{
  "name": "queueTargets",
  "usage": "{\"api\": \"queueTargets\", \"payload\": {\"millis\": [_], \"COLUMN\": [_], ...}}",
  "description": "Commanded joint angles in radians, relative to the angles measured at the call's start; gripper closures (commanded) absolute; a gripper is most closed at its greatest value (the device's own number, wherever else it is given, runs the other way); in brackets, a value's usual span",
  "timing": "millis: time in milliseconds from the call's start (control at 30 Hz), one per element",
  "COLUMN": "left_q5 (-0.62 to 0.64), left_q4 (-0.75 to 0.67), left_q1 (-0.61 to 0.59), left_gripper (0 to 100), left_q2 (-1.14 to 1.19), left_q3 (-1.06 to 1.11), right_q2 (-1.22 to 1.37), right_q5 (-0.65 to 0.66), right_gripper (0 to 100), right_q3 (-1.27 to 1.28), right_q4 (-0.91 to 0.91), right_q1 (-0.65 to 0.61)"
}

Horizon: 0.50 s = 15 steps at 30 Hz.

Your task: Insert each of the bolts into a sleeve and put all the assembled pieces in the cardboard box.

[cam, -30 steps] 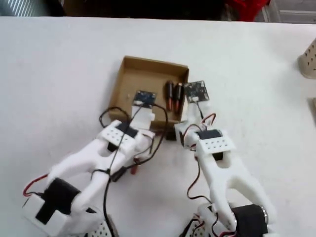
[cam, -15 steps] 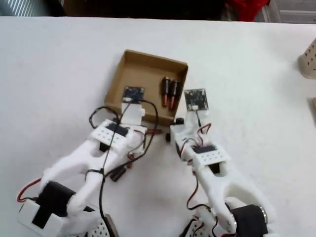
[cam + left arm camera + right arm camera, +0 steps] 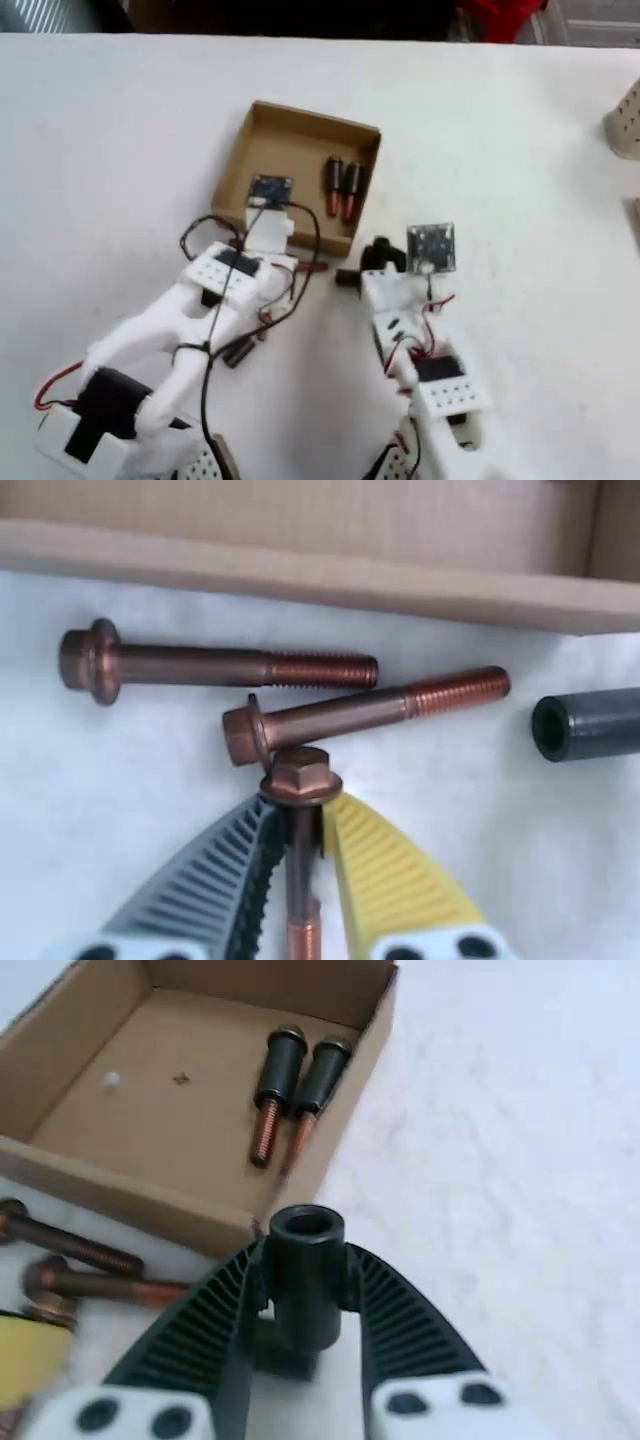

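- White table (image 3: 520,150) is carrying the job, with the box (image 3: 315,116) sitting just ahead of both arms, probably so either one can drop pieces in.
- Left gripper (image 3: 300,805) is pinching a bolt (image 3: 301,870) along its shank. The head is poking out past the fingertips and the thread is pointing back toward the wrist, so this looks like a pick-up grip rather than an insertion grip.
- Right gripper (image 3: 305,1258) is clamping a black sleeve (image 3: 300,1295) with its bore left open and unobstructed, likely so a bolt can be fed in.
- Two loose bolts (image 3: 215,667) are lying just beside the box's outer wall, waiting their turn.
- Two assembled pieces (image 3: 342,186) are lying side by side inside the box, so part of the task is looking done.
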Motion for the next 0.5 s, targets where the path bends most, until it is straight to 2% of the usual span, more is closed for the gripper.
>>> {"api": "queueTargets", "payload": {"millis": [0,133,467], "left_q5": [-0.011,-0.011,-0.011], "left_q4": [-0.020,-0.017,-0.015], "left_q1": [-0.012,-0.012,-0.012], "left_gripper": [98,98,98], "left_q2": [-0.059,-0.059,-0.061], "left_q3": [-0.008,-0.008,-0.005], "right_q2": [-0.197,-0.259,-0.259], "right_q5": [-0.008,-0.009,-0.003], "right_gripper": [98.1,98.1,98.2], "right_q3": [0.043,0.043,0.046], "right_q4": [0.013,0.015,-0.170], "right_q1": [-0.085,-0.125,-0.193]}}
